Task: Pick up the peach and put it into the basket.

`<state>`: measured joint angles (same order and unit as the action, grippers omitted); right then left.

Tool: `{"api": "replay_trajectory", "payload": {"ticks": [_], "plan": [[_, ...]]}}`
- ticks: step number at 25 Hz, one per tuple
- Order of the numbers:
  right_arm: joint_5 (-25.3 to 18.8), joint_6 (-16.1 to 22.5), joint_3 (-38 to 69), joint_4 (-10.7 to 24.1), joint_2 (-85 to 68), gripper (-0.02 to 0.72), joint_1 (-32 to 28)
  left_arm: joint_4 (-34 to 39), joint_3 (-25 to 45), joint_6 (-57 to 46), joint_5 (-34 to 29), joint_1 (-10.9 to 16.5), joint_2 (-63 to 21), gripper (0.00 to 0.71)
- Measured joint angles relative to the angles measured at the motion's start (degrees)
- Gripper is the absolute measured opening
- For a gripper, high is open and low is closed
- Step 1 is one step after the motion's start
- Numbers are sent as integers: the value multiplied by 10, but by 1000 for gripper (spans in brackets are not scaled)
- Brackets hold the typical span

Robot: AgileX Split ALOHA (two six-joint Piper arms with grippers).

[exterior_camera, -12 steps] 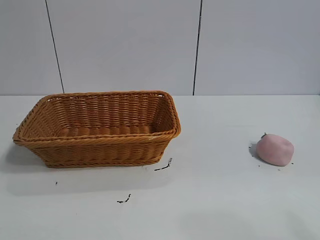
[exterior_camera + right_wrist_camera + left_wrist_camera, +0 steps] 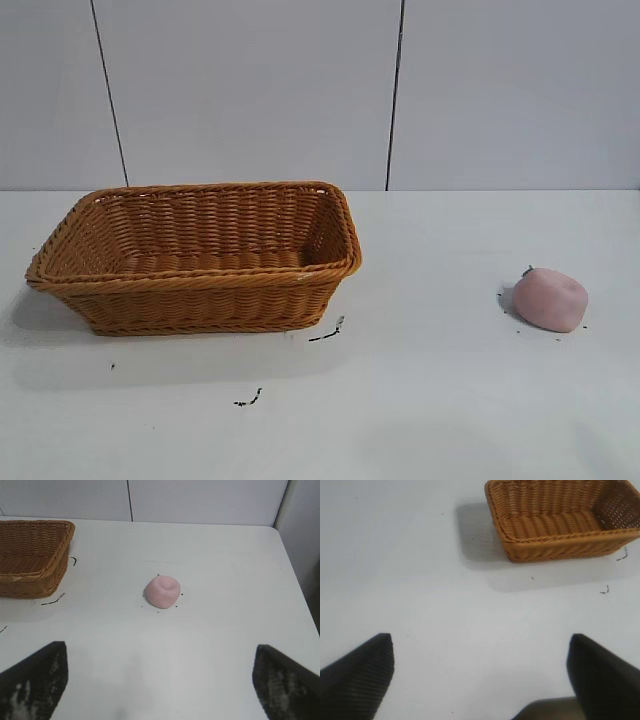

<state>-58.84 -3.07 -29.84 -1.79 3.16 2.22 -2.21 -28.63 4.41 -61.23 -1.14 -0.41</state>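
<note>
The pale pink peach (image 2: 549,299) lies on the white table at the right; in the right wrist view it (image 2: 162,592) shows its dimple on top. The orange-brown wicker basket (image 2: 200,258) stands at the left, empty; it also shows in the left wrist view (image 2: 560,520) and in the right wrist view (image 2: 30,555). My right gripper (image 2: 160,672) is open and empty, some way short of the peach above the table. My left gripper (image 2: 481,667) is open and empty, apart from the basket. Neither gripper shows in the exterior view.
Small dark marks (image 2: 327,331) lie on the table in front of the basket. The table's right edge (image 2: 295,580) runs well to the right of the peach, with a grey wall behind. Bare tabletop (image 2: 430,330) lies between basket and peach.
</note>
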Motion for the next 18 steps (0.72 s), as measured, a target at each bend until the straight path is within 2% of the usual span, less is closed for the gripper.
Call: {"api": "replay_trajectory", "payload": {"ticks": [18], "plan": [[11, 11, -264, 4, 688, 690, 0, 0, 0, 0, 0, 0, 0, 692]]}}
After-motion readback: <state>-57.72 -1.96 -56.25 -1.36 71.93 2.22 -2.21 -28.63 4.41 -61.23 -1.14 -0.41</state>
